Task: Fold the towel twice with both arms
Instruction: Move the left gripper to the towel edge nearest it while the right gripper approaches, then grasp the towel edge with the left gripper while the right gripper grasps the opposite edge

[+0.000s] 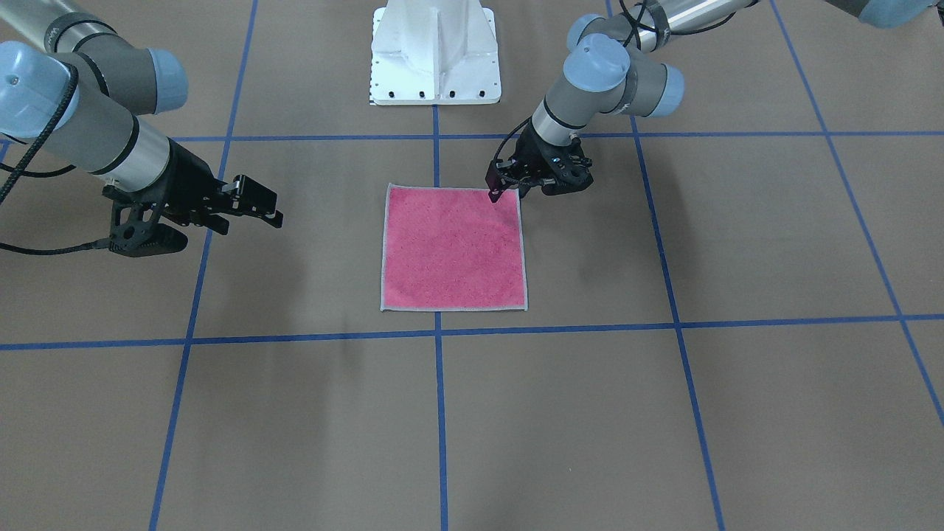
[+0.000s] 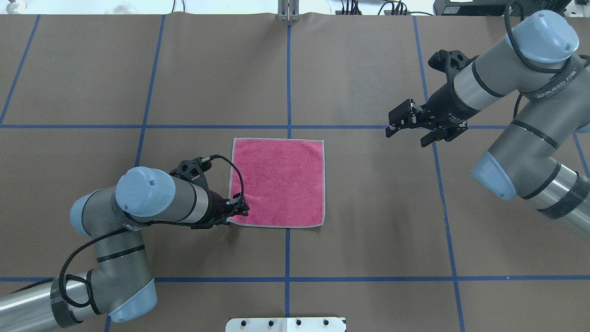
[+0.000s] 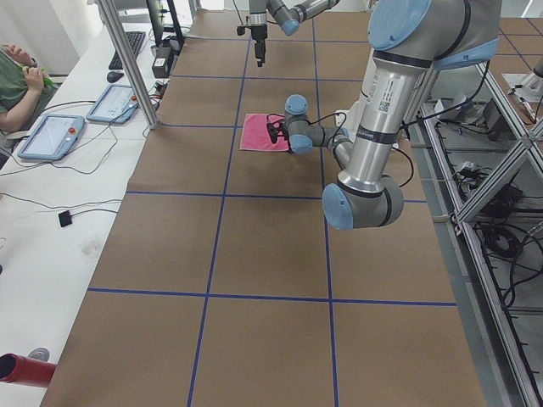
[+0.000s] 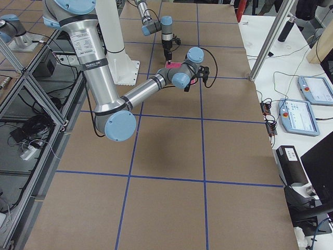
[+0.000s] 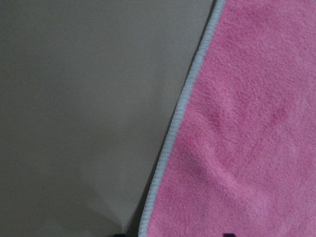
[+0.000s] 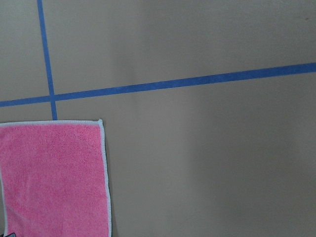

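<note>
Front-facing view: the towel (image 1: 453, 247) lies flat on the table (image 1: 664, 413), pink face up, grey edging all round. The left gripper (image 1: 507, 193) is at the towel's corner nearest the pedestal (image 1: 435, 51), on the robot's left side. Its fingers are parted and tipped down onto that corner. The corner is not lifted. The right gripper (image 1: 274, 215) is well apart from the towel on its other side, fingers spread, holding nothing.

Overhead view: the towel (image 2: 278, 182) lies across one blue tape line (image 2: 288, 83). The left gripper (image 2: 238, 211) touches the towel's near-left corner. The right gripper (image 2: 392, 129) is off the towel's far-right corner, well clear, with its jaws apart.

Left side view: the towel (image 3: 259, 133) is small here, with the left gripper (image 3: 273, 131) at its edge. Finger state cannot be told from this view.

Right side view: only a strip of the towel (image 4: 174, 64) shows behind the near arm.

Left wrist view: the towel (image 5: 237, 138) fills the right half, and its edging runs diagonally against the bare table (image 5: 74, 123). Two dark fingertips just show at the bottom border, one on each side of the edging.

Right wrist view: one corner of the towel (image 6: 49, 173) shows at lower left, just beside a tape crossing.
</note>
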Available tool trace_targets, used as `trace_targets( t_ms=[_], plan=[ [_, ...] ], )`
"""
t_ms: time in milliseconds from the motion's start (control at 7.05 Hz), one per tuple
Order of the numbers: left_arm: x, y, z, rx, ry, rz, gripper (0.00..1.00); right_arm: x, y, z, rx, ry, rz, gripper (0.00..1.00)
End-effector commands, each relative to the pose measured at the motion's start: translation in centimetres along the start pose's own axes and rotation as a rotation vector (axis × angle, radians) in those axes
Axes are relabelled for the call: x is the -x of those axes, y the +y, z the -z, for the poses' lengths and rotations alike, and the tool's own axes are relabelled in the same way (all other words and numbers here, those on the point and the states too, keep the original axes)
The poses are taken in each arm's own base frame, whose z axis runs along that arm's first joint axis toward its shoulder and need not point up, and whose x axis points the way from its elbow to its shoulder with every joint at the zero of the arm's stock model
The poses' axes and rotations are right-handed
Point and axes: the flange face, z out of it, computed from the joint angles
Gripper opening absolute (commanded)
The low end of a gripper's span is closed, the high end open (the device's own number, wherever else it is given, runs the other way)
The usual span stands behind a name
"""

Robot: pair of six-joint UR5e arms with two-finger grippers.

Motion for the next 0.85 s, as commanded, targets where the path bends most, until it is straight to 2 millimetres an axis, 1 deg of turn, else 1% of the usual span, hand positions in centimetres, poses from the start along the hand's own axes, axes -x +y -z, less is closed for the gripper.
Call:
trace_targets(
  t_ms=[0, 142, 284, 425, 567, 709],
  plan=[
    [-0.1, 0.1, 0.1, 0.002, 0.002, 0.002, 0.2, 0.0, -0.1, 0.0, 0.0, 0.001, -0.001, 1.0],
    [-0.2, 0.2, 0.2, 0.004, 0.004, 0.006, 0.0, 0.1, 0.0, 0.0, 0.0, 0.0, -0.002, 0.99],
    [-0.3, 0.3, 0.5, 0.007, 0.01, 0.007, 0.0, 0.6, 0.2, -0.1, 0.003, -0.005, -0.02, 0.99],
    [-0.8, 0.4, 0.7, 0.009, 0.02, 0.068, 0.0, 2.5, 1.0, -0.8, 0.017, -0.018, -0.074, 0.99],
    [-2.1, 0.7, 0.9, 0.013, 0.037, 0.086, 0.0, 3.8, 2.2, -2.7, 0.007, -0.002, -0.097, 0.99],
    [-2.4, 0.7, 1.0, 0.012, 0.04, 0.088, 0.0, 6.3, 4.3, -5.3, 0.003, 0.006, -0.117, 0.99]
  ],
)
